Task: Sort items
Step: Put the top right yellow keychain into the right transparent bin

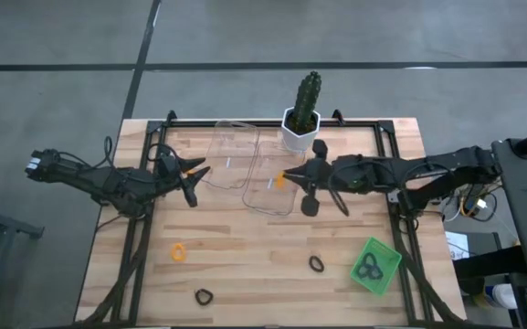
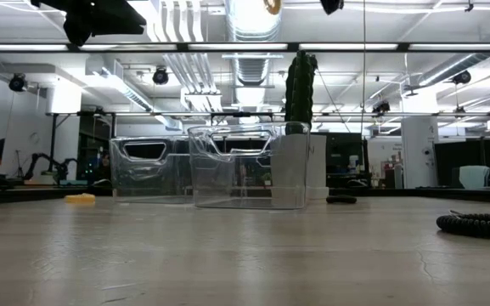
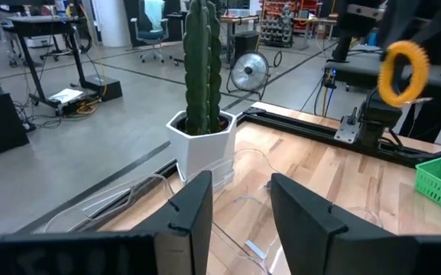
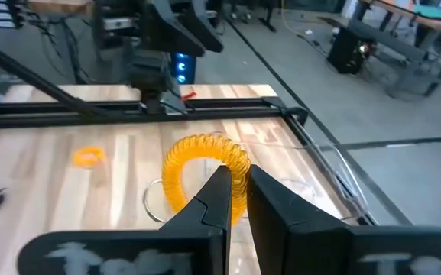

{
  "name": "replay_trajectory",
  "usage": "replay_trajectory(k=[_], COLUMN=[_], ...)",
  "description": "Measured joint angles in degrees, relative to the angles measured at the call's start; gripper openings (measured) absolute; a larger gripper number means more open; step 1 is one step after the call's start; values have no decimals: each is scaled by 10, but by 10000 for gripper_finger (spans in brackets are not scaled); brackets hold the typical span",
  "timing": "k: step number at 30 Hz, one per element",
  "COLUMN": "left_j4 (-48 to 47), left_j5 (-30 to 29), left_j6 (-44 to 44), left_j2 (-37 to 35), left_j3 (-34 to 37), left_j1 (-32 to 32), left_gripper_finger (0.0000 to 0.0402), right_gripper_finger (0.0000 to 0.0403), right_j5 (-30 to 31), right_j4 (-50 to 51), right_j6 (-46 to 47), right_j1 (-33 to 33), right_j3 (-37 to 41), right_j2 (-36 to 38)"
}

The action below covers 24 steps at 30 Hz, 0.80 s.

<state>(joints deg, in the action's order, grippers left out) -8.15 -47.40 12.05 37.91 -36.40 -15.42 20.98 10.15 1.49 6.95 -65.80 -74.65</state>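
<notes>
My right gripper (image 1: pixel 289 176) reaches in from the table's right, shut on an orange coiled ring (image 4: pixel 201 172) above the nearer clear tray (image 1: pixel 270 192). The ring also shows in the left wrist view (image 3: pixel 402 72) and at the top edge of the low view (image 2: pixel 272 5). My left gripper (image 3: pixel 239 206) stands open in the air at the left (image 1: pixel 193 174), with nothing between its fingers. Another orange ring (image 1: pixel 179 250) and three black rings (image 1: pixel 316 263) (image 1: pixel 204 296) lie flat on the table. Black rings sit in the green tray (image 1: pixel 375 267). My right gripper pinches one side of the orange ring's coil (image 4: pixel 231 182) between its two fingers. The fingers come nearly level from the table's right, slanting slightly down. The ring stands on edge beyond the fingertips, lifted clear above the clear tray.
A second clear tray (image 1: pixel 234 151) lies beside the first toward the far left. A cactus in a white pot (image 1: pixel 303 114) stands at the far edge, close to my right gripper. A black frame (image 1: pixel 272 120) runs around the tabletop. The near middle of the table has room.
</notes>
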Motion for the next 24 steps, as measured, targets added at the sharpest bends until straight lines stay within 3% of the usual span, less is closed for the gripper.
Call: replay_trajectory(k=[5,15,24], left_j4=[0,-6,-9], left_j5=[0,0,0], left_j6=[1,64,69], left_j2=[1,7,8], left_j3=[0,0,0], left_j1=[0,0,0], left_gripper_finger=[128,128,128], right_gripper_finger=[28,28,28], right_j5=[-17,-57,-180], right_j4=[43,417,497], right_j6=[8,56,30], right_j1=[-34,-100,-143], right_j3=[-43,-278,-392], right_j2=[-44,-211,-312])
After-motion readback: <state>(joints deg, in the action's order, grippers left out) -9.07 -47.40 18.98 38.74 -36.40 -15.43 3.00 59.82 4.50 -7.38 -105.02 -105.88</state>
